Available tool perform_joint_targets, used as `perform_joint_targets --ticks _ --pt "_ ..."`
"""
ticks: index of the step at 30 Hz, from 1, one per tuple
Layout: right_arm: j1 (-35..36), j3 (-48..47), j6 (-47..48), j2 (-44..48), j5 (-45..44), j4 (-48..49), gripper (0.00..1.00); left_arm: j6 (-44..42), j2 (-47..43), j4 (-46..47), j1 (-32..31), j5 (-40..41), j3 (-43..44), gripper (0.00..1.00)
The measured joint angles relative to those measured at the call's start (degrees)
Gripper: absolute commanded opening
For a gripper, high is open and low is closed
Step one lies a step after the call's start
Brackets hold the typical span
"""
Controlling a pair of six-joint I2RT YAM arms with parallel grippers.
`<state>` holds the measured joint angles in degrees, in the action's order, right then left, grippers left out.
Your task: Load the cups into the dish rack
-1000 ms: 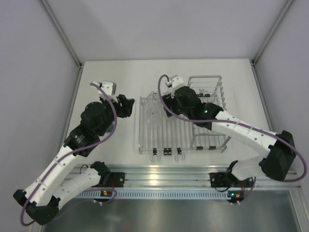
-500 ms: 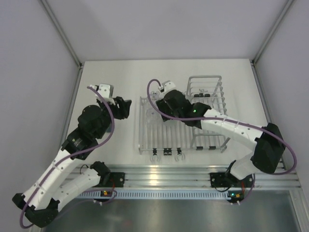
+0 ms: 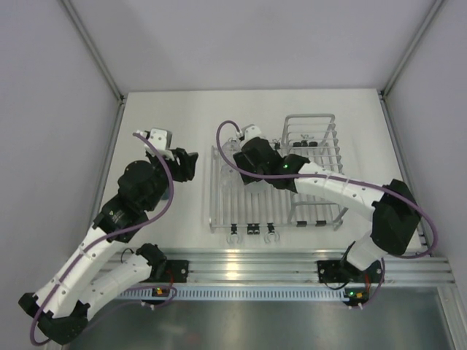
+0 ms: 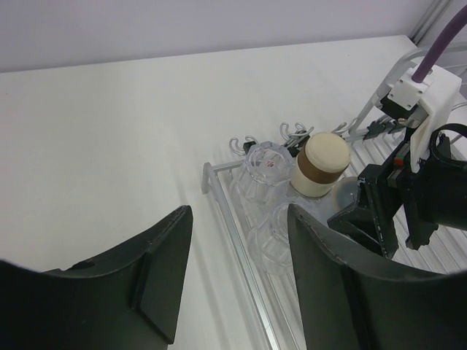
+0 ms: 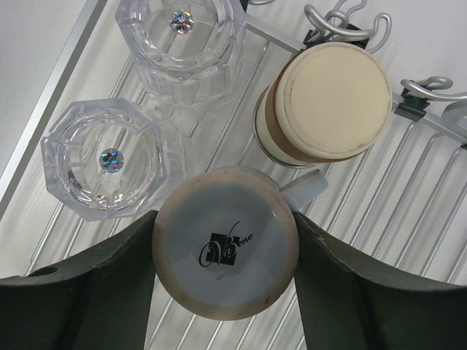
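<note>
Desk [image 3: 175,117]: white, carries the rack.
Dish rack [image 3: 213,197]: flat barred section left, taller basket right.
Left claw [image 4: 237,240]: fingers spread wide, holding nothing, over the desk left of the rack.
Right claw [image 5: 225,248]: clamped on the pale mug [image 5: 219,219], bottom up, above the flat bars.
Tan-and-brown cup [image 5: 328,102]: inverted on the flat section, just beside the mug.
Clear cups [image 5: 102,160]: two, inverted, next to it.
</note>
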<state>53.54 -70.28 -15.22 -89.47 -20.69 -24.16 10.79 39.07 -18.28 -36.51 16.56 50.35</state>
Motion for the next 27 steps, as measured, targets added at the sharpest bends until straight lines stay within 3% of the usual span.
perform_joint_targets --ticks 19,21,22,27 --pt "0.1 1.0 -2.4 -1.9 -2.3 1.1 0.01 -0.1 -0.3 0.0 0.0 0.1 -0.5 0.62" --pt "0.1 1.3 -2.9 -1.9 -2.6 1.5 0.09 -0.1 -0.3 0.0 0.0 0.2 -0.7 0.63" --pt "0.1 1.4 -3.0 -1.9 -2.6 1.7 0.21 -0.1 -0.3 0.0 0.0 0.3 -0.7 0.63" --pt "0.1 1.7 -3.5 -1.9 -2.7 2.1 0.53 -0.1 -0.3 0.0 0.0 0.5 -0.9 0.63"
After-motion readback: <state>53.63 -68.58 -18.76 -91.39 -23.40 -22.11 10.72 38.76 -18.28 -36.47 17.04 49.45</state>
